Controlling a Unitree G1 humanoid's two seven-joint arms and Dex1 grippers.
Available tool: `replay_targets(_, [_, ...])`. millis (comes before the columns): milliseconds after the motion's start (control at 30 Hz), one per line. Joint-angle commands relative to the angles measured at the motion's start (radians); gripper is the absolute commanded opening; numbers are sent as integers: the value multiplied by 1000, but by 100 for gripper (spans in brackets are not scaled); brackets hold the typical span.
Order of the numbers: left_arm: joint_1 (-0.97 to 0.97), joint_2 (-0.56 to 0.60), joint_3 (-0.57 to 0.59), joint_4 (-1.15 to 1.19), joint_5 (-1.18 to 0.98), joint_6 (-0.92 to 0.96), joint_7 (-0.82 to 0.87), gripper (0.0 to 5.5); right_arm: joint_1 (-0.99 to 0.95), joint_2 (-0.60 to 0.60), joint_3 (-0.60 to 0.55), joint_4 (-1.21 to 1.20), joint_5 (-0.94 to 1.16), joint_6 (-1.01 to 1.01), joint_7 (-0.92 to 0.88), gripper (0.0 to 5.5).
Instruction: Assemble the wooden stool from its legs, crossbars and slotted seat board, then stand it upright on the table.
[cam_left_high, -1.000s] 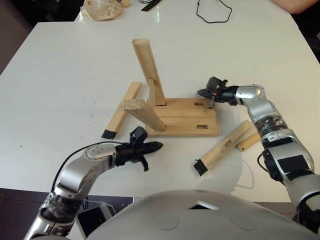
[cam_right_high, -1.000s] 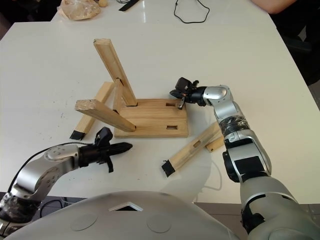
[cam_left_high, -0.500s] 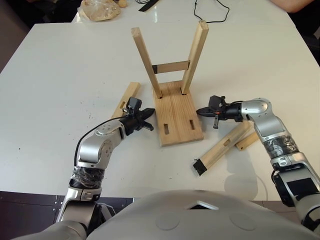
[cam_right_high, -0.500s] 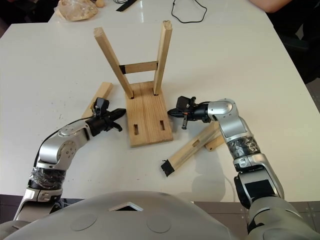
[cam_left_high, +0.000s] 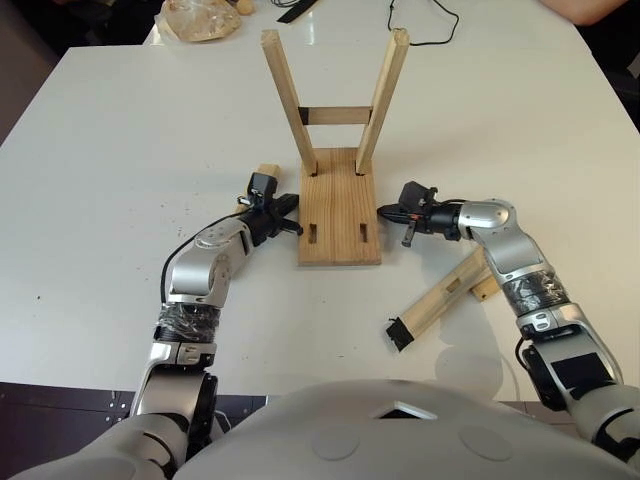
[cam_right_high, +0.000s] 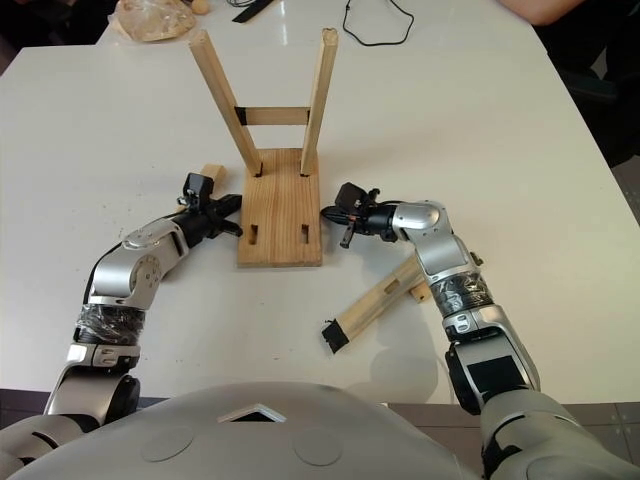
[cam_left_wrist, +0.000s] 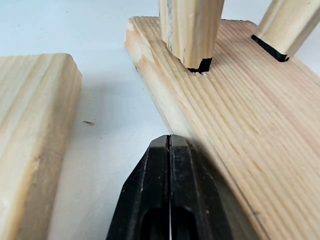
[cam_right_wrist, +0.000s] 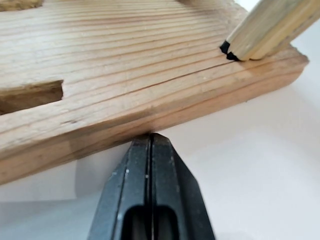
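Observation:
The slotted seat board (cam_left_high: 340, 235) lies flat mid-table. Two legs (cam_left_high: 290, 95) (cam_left_high: 383, 95) stand in its far slots, joined by a dark-ended crossbar (cam_left_high: 336, 115). Its two near slots are empty. My left gripper (cam_left_wrist: 169, 140) is shut, its tip against the board's left edge (cam_left_high: 294, 216). Also shut, my right gripper (cam_right_wrist: 150, 136) presses its tip on the board's right edge (cam_left_high: 384, 211). A loose leg (cam_left_high: 440, 305) lies at the right over a short bar (cam_left_high: 487, 288). Another loose leg (cam_left_wrist: 35, 140) lies beside the left gripper, mostly hidden by the arm.
A crumpled bag (cam_left_high: 203, 18) sits at the far left corner, with a black cable (cam_left_high: 425, 22) and a strap (cam_left_high: 300, 10) along the table's far edge. White tabletop stretches wide on both sides.
The board with its two legs has swung round from lying crosswise to pointing straight away from me. Both grippers have closed in on its long edges.

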Motion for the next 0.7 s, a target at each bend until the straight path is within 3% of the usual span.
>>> replay_targets(33, [35, -18, 30, 17, 5, 19, 21, 0, -1, 18, -5, -25, 14, 0, -18, 3])
replay_targets(200, [58, -13, 47, -54, 34, 38, 62, 0, -42, 0, -109, 21, 45, 52, -103, 3])
replay_targets(433, [142, -83, 282, -371, -65, 59, 227, 0, 117, -193, -331, -320, 308, 228, 66, 3])
replay_targets(533, [158, -203, 385, -575, -304, 72, 284, 0, 212, -312, -465, -436, 475, 357, 174, 47])
replay_targets(700, [160, -306, 299, -757, -494, 72, 328, 0, 304, -503, -486, -346, 439, 302, 343, 90])
